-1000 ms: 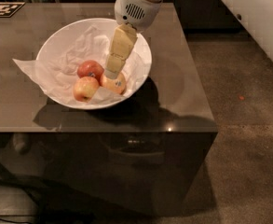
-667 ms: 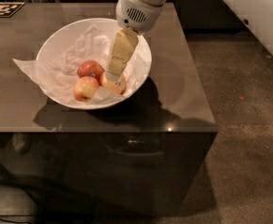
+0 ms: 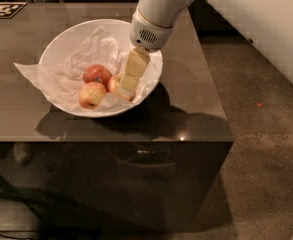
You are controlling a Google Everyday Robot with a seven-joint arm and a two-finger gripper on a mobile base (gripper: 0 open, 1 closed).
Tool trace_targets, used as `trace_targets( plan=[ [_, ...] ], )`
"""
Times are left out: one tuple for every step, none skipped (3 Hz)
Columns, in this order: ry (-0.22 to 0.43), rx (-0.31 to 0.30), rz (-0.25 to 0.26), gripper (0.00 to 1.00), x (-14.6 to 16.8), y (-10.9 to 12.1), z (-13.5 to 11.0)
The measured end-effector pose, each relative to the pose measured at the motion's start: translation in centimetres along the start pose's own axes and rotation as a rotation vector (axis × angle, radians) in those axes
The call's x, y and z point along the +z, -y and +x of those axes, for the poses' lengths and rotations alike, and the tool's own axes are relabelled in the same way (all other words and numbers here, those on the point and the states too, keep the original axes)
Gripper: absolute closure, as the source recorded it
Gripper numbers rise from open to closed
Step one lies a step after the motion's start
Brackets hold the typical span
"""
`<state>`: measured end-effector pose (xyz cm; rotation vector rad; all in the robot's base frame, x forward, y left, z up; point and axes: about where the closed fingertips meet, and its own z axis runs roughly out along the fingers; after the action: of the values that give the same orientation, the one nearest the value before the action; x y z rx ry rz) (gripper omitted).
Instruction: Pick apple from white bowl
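The dark table (image 3: 196, 84) carries everything, and the white arm (image 3: 246, 24) reaches in from 1 o'clock. The white bowl (image 3: 66, 36), lined with crumpled paper (image 3: 31, 71), sits where it was a second ago. The wrist (image 3: 148, 31) has sunk closer to the bowl's rim, and the gripper (image 3: 126, 88) has come down with it at about 4 o'clock inside the bowl, at the apple (image 3: 114, 84) (half hidden behind it). Whether it has hold of that apple, I cannot tell. The red apple (image 3: 97, 74) near centre and the paler apple (image 3: 92, 95) at 6 o'clock have not budged. The grasp is probably being set, with no lift yet.
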<state>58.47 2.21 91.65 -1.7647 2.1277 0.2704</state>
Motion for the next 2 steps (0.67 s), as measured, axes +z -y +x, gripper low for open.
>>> trace_targets(
  plan=[
    [0.02, -0.026, 0.006, 0.0, -1.4, -1.9, -1.5],
    [0.017, -0.065, -0.051, 0.0, -0.8, -3.8, -4.2]
  ],
)
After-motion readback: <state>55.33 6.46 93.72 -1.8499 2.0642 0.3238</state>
